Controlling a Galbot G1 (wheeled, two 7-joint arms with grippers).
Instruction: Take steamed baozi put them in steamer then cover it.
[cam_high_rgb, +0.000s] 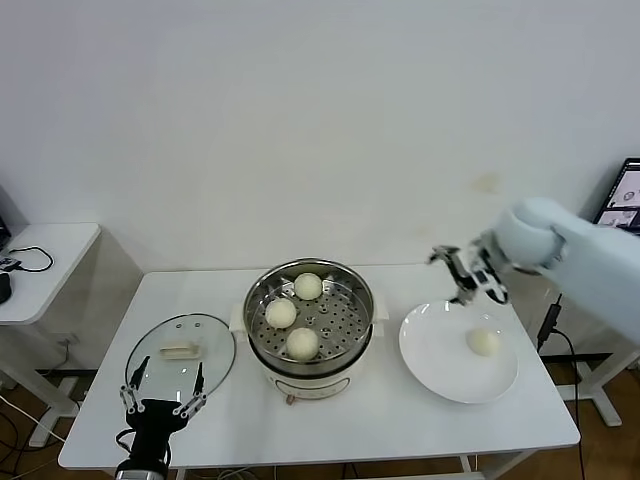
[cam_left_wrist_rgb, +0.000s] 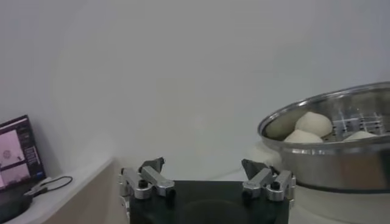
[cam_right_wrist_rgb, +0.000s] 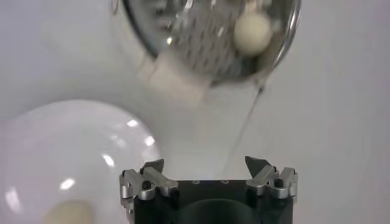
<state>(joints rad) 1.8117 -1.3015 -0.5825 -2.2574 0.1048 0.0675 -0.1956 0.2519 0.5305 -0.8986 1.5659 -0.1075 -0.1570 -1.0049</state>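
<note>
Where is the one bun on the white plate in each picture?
Head view: the bun lies on the plate, right of the steamer, below the open right gripper.
Left wrist view: not in it; only buns inside the steamer show.
Right wrist view: bun at the bottom edge, on the plate.
Shared landmark: the steamer.

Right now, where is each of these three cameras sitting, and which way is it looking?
Head view: high on the robot, looking down at the table, steamer, plate; both arms show.
Left wrist view: low near the table's front, level with the steamer; left tool open.
Right wrist view: above the plate; right tool open.
All three show the steamer.
</note>
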